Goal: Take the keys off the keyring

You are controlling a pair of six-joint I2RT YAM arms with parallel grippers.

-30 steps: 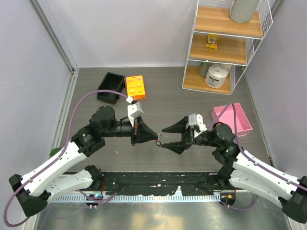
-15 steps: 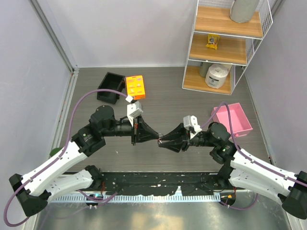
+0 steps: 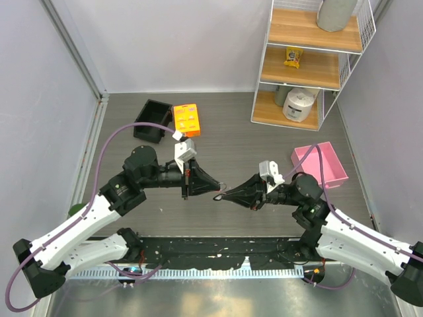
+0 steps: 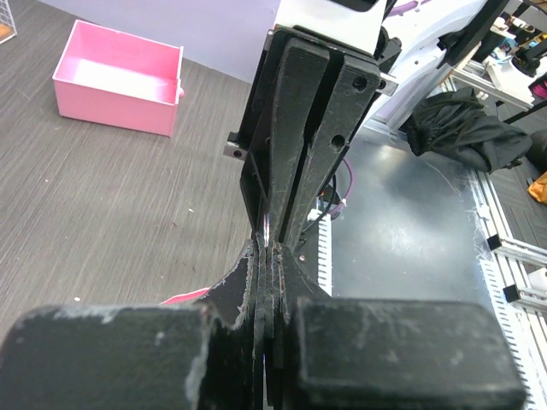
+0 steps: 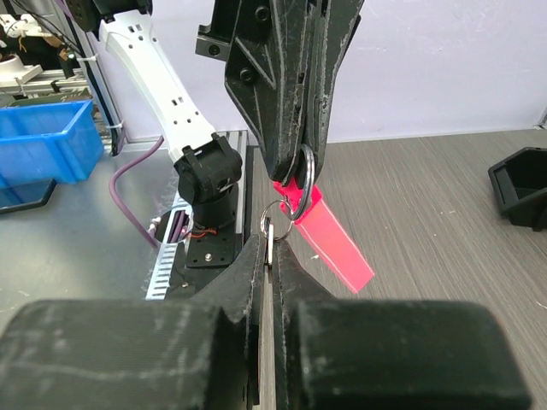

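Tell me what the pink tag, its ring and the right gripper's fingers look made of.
Pink tag: flat, smooth, faintly glossy, likely plastic or coated fabric. Ring: silvery with bright glints, metal. Right gripper's fingers: matte black, scuffed pale at edges, probably hard plastic.

bright pink-red keyring against black claws and a grey wood-grain desk

the keyring [image 5: 332,243] strap is vivid pink-red, its ring [image 5: 301,165] silvery, and the key [image 5: 268,243] shows as a pale metallic sliver; the left claw [image 5: 295,175] and right claw [image 4: 272,235] are matt black with whitish scuffs, on arms [image 3: 79,224] of white shells, black joints and purple cables [image 3: 109,142]. the desk [image 3: 238,132] is dark grey-brown with fine straight grain. a pale pink tray [image 3: 322,165], an orange box [image 3: 187,119] dotted with white, a black bin [image 3: 151,121], a blue bin [image 5: 43,145], and a white-wire shelf [image 3: 307,66] with tan wooden boards.
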